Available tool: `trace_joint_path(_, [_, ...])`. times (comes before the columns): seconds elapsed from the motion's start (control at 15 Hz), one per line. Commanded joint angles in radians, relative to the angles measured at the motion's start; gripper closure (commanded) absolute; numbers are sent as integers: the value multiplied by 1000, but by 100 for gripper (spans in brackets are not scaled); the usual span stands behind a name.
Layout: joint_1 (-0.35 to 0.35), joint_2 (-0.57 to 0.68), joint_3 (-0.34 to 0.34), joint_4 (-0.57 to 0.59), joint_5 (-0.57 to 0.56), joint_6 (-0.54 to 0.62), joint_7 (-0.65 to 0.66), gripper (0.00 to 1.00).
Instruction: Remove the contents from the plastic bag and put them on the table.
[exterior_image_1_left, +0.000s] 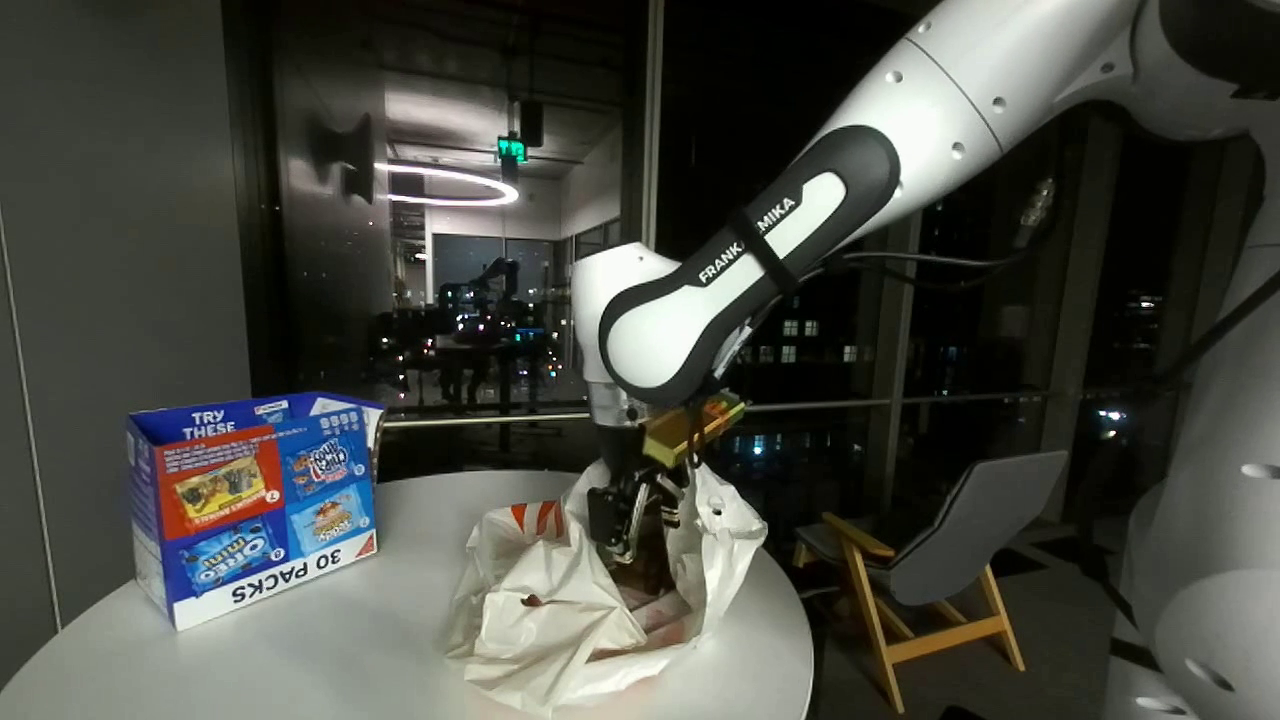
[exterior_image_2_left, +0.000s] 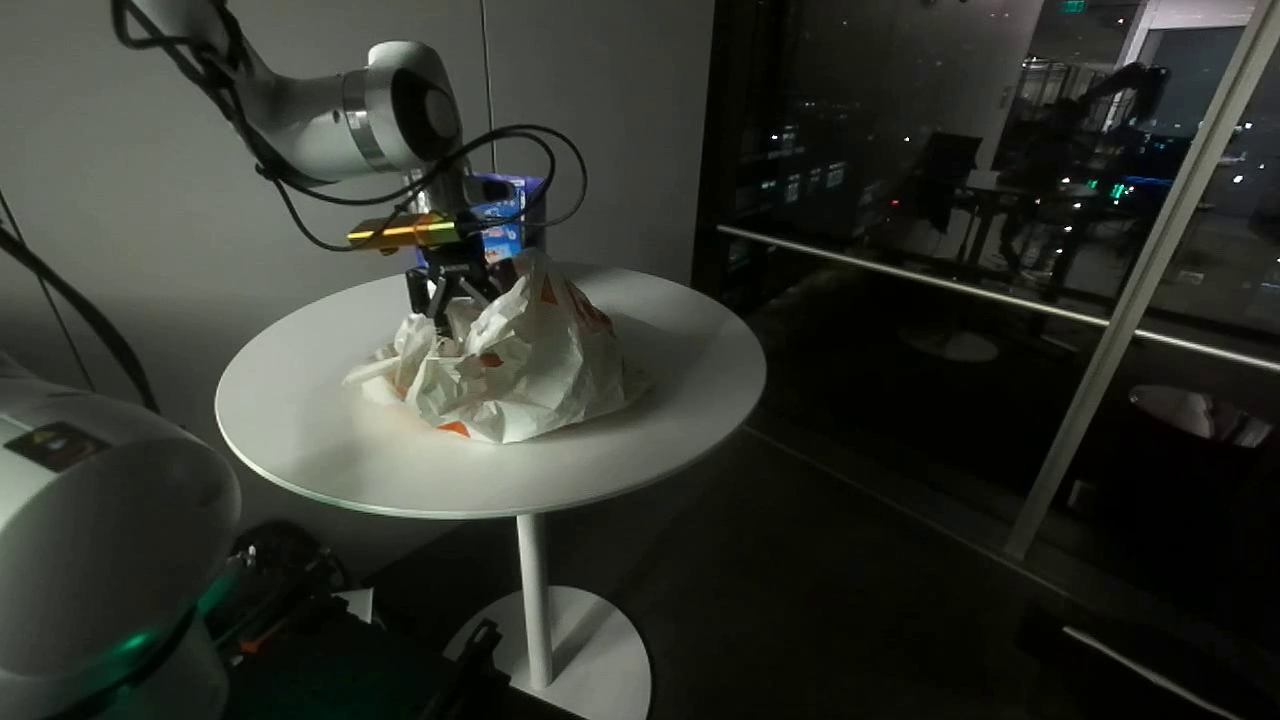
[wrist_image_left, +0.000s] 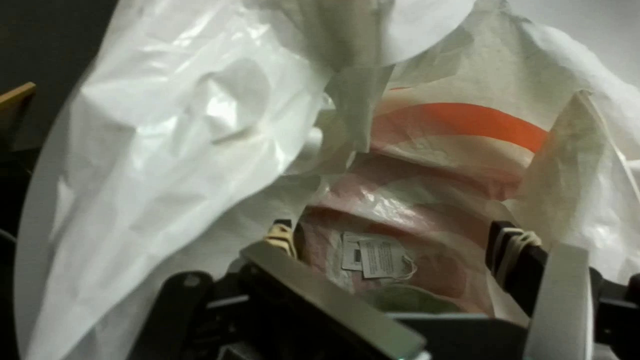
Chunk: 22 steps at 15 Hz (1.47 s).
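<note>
The white plastic bag (exterior_image_1_left: 560, 610) with orange-red print sits crumpled on the round white table (exterior_image_1_left: 330, 650), its mouth facing up. My gripper (exterior_image_1_left: 640, 535) points down into that mouth, and an exterior view shows the bag (exterior_image_2_left: 540, 370) rising around the gripper (exterior_image_2_left: 455, 300). In the wrist view the gripper (wrist_image_left: 397, 240) is open, its band-wrapped fingers (wrist_image_left: 515, 252) wide apart with nothing held. Of the contents, white printed tags (wrist_image_left: 380, 257) on a string and a dark green rounded patch (wrist_image_left: 407, 297) show between the fingers. Folds and the gripper hide the rest.
A blue printed cardboard box (exterior_image_1_left: 270, 510) stands on the table beside the bag, partly behind the arm in an exterior view. Past the table's edge is a grey chair (exterior_image_1_left: 930, 540). Loose black cables (exterior_image_2_left: 560, 165) loop from the wrist.
</note>
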Motion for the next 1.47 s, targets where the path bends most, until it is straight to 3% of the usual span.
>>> trace_joint_path(0.0, [-11,61,9,56,-114,-22,77,0])
trace_joint_path(0.4, [5,114,-7,102,-100,-4,-78,0])
trace_joint_path(0.8, [17,125,-5,137,-190,9,-195,0])
trace_joint_path(1.13, [8,175,-21,153,-95,182,-477,0])
trace_joint_path(1.4, [-1,250,-12,201,100,229,-717,0])
